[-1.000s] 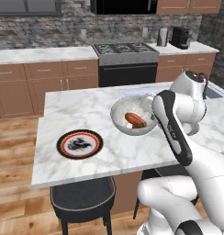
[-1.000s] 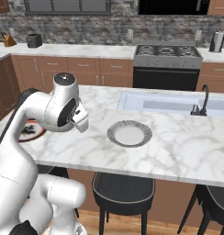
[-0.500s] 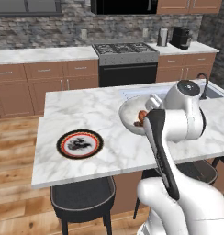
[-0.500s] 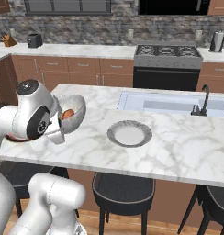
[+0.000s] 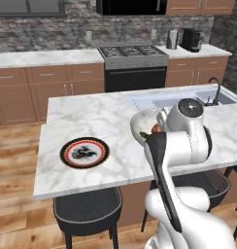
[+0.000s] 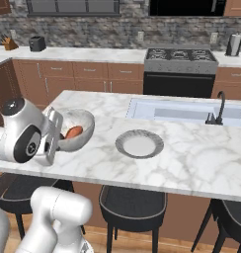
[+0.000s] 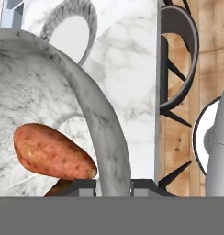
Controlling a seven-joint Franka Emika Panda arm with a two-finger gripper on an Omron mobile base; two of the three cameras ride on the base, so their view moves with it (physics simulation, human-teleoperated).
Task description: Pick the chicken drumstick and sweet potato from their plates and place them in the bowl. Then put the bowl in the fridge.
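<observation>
We've got the bowl (image 7: 63,105) pinched by its rim, end effector (image 7: 113,186) closed across the wall, above the tabletop's (image 6: 191,158) near edge. Sweet potato (image 7: 52,153) sits inside, something brown beneath it. A rigid, smooth, loaded bowl; this one-sided rim grip could let it tip, we reckon.

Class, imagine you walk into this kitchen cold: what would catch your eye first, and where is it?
First, the big white robot arm holding the bowl at the near edge of the marble island, its tool clamped on the bowl's rim. Inside lies the orange-red sweet potato, with a brown bit beneath it. Next come two bare plates on the counter: the red-rimmed plate toward the island's left end and the grey plate in front of the sink.
</observation>
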